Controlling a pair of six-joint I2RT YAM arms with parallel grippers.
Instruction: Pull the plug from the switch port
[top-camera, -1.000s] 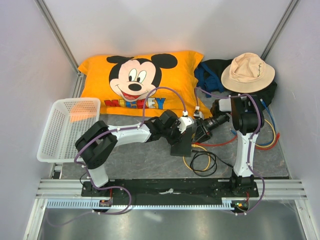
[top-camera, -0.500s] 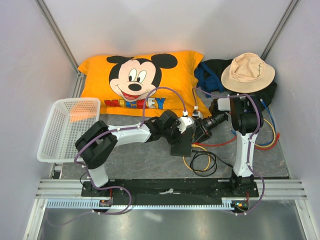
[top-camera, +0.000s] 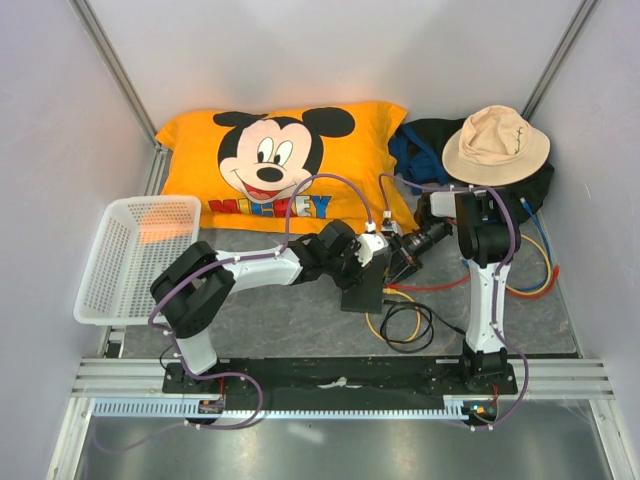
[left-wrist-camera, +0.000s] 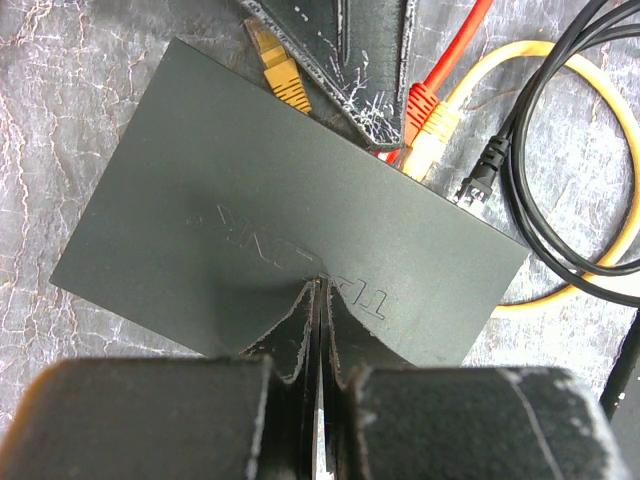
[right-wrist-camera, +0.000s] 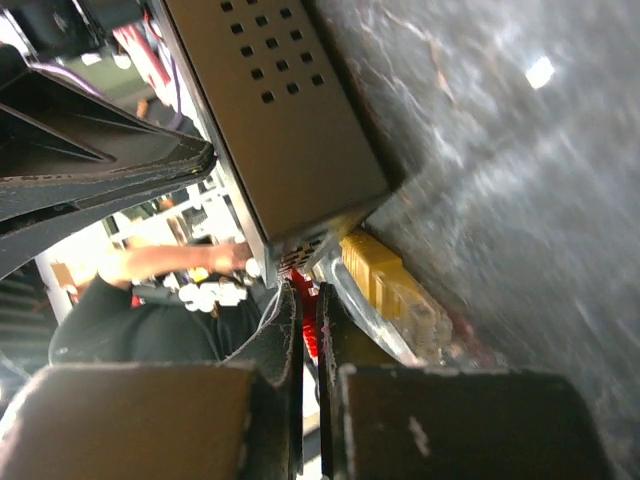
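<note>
The switch (left-wrist-camera: 250, 180) is a flat matte-black box lying on the grey table, also seen in the top view (top-camera: 365, 290) and, from its vented side, in the right wrist view (right-wrist-camera: 290, 130). My left gripper (left-wrist-camera: 320, 285) is shut, its tips pressing down on the switch's top face. A red plug (left-wrist-camera: 422, 100) sits in the far edge's sockets. My right gripper (right-wrist-camera: 308, 290) comes in from that edge and is shut on the red plug (right-wrist-camera: 309, 325), which shows red in the slit between its pads. From above, both grippers (top-camera: 368, 268) (top-camera: 402, 260) meet over the switch.
An orange-yellow plug (left-wrist-camera: 283, 80), a pale yellow plug (left-wrist-camera: 430, 140) and a black plug (left-wrist-camera: 480, 180) line the same edge. Cable loops (top-camera: 405, 320) lie right of the switch. A Mickey pillow (top-camera: 280, 165), white basket (top-camera: 135, 255) and hat (top-camera: 495, 145) stand around.
My right gripper has closed from partly open to shut at the switch's socket edge, and its arm has shifted slightly left. The left arm has not moved.
</note>
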